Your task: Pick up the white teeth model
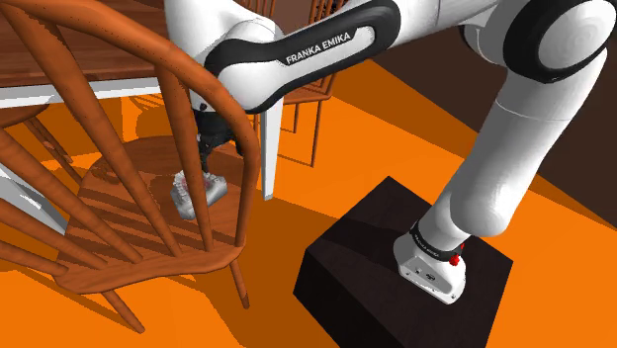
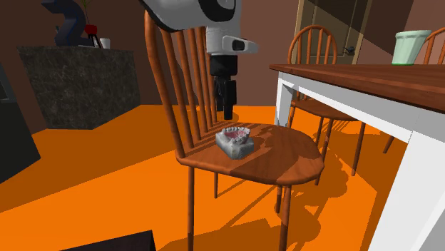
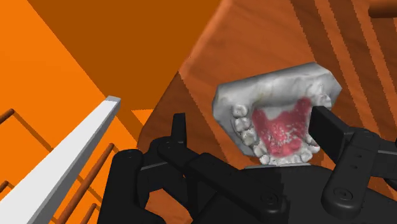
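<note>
Counting one teeth model. Wooden chairs showing: three, near chair and two far chairs. One white-legged table standing. One pale green cup sitting. One black gripper hanging.

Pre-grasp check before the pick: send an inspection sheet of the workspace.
Surface: wooden chair seat, brown, with a spindle back.
Job's things: white teeth model with pink palate, lying on the seat, teeth facing up.
Clutter: pale green pot on the table.
End effector: open, above the seat close to the model, not gripping it.
Cables: nothing seen.
Surroundings: other chairs, dark counter, orange floor, dark stand.
</note>
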Tool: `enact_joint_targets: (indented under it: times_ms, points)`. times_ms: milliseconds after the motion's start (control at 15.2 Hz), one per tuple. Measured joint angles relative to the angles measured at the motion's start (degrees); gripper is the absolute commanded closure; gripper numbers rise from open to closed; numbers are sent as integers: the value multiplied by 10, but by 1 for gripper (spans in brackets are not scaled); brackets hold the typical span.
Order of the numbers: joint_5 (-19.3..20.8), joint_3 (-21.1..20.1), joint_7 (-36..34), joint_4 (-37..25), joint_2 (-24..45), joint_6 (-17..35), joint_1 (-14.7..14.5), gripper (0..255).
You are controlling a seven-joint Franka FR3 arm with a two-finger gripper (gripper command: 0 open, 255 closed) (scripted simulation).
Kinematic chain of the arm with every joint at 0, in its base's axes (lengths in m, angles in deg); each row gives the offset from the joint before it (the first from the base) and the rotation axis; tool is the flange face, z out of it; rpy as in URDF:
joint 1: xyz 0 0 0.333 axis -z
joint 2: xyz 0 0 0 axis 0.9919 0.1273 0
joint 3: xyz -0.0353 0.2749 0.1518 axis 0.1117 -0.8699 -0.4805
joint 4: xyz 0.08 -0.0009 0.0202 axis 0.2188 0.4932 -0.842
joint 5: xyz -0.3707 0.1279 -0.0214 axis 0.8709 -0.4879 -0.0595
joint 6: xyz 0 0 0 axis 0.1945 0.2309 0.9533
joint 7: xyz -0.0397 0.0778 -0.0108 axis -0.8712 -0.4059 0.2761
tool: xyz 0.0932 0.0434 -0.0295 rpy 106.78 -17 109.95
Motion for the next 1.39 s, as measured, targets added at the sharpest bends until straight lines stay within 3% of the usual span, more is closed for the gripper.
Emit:
enact_joint_targets:
  times_ms: [528, 1056, 1122, 1386]
  points:
    - [89, 14, -80, -203, 186, -34, -88, 0]
    - [110, 26, -95, -213, 234, -1, -103, 0]
    - [110, 26, -95, -210, 234, 3, -103, 255]
    - [111, 27, -95, -206, 232, 6, -102, 255]
